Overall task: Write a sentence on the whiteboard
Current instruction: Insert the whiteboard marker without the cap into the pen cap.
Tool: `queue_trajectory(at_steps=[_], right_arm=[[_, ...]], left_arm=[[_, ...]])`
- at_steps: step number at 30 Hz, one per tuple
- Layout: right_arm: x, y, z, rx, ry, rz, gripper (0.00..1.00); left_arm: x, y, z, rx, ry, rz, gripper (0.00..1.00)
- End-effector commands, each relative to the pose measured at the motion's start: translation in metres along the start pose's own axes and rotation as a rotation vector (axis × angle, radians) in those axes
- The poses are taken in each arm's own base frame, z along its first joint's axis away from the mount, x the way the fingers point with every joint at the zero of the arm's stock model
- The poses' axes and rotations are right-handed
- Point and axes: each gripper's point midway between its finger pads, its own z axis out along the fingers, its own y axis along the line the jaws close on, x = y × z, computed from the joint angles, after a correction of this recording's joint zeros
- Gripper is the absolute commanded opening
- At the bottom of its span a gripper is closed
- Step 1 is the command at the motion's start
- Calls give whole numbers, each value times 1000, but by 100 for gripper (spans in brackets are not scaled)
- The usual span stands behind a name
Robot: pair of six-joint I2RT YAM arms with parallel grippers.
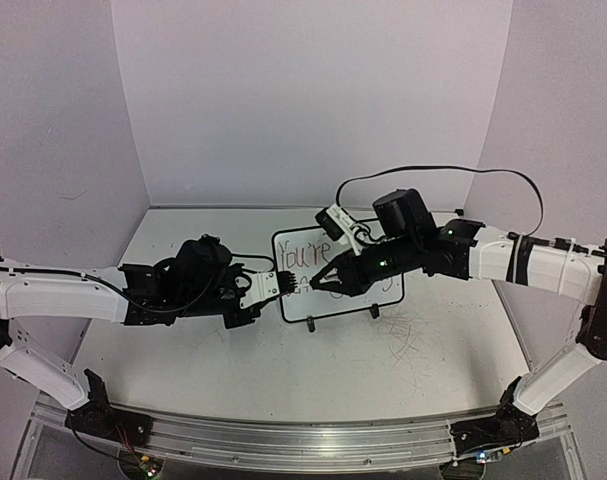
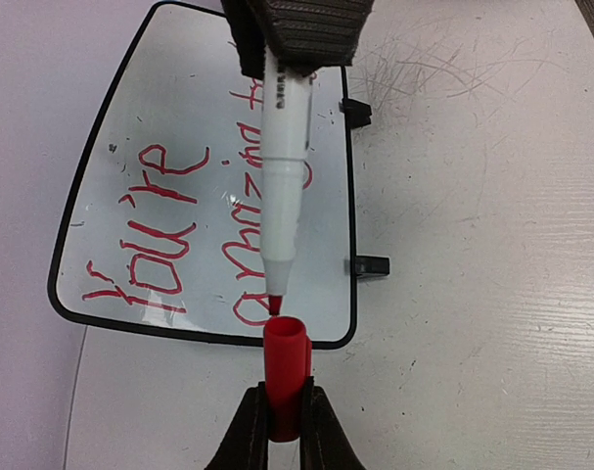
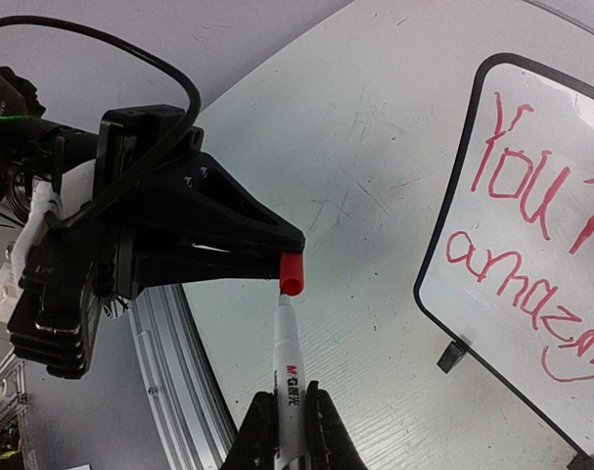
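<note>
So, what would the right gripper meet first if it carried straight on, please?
Probably the red cap in the left gripper: the right gripper's marker points tip-first at its open end.

Pale lilac walls (image 1: 313,100), scuffed white tabletop (image 1: 363,385)

You're bringing the left tool (image 2: 285,431) and right tool (image 3: 291,426) nose to nose above the bench (image 1: 413,370), by the whiteboard's (image 2: 179,88) left end. The cap (image 2: 286,372) is sitting in the left tool, the marker (image 2: 285,166) in the right, tip at the cap's mouth. The sentence (image 3: 527,235) is lying on the whiteboard.
</note>
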Motion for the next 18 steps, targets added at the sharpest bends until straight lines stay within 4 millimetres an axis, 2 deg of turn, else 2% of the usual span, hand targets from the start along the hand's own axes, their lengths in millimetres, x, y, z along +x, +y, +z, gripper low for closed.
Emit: queue_trajectory(at_steps=[1, 18], right_arm=[[-14, 5, 3, -9, -27, -33, 0], [-9, 4, 19, -22, 4, -29, 0]], left_arm=[[-3, 0, 0, -15, -14, 5, 0], [-7, -3, -1, -4, -29, 9, 0]])
